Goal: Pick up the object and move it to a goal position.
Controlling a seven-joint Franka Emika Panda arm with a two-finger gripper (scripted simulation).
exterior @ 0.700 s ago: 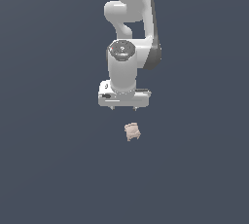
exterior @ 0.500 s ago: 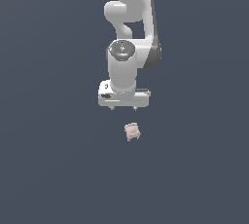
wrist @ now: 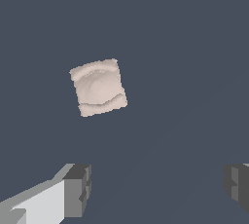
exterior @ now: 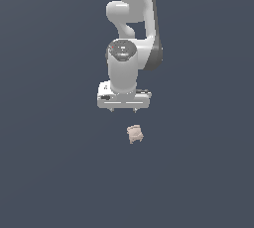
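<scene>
- Little has visibly shifted since the earlier exterior views: the arm has moved slightly toward the exterior view's left, and the object (exterior: 135, 134) sits in the same place as before.
- Nearest the wrist camera, the gripper (wrist: 156, 189) is spread wide, its two grey fingertips (wrist: 78, 189) far apart with only bare surface between them.
- Beyond the fingertips, the object (wrist: 98, 87) lies flat on the surface, a pale beige-pink lumpy square with a rounded bump in its middle, untouched by either finger.
- From the exterior view, the gripper (exterior: 123, 108) hangs above the object, which rests just below it and slightly toward the exterior view's right.
- Everything around is one plain, dark slate-blue surface (exterior: 54, 172), uniform throughout, with no edge or wall to be made out.
</scene>
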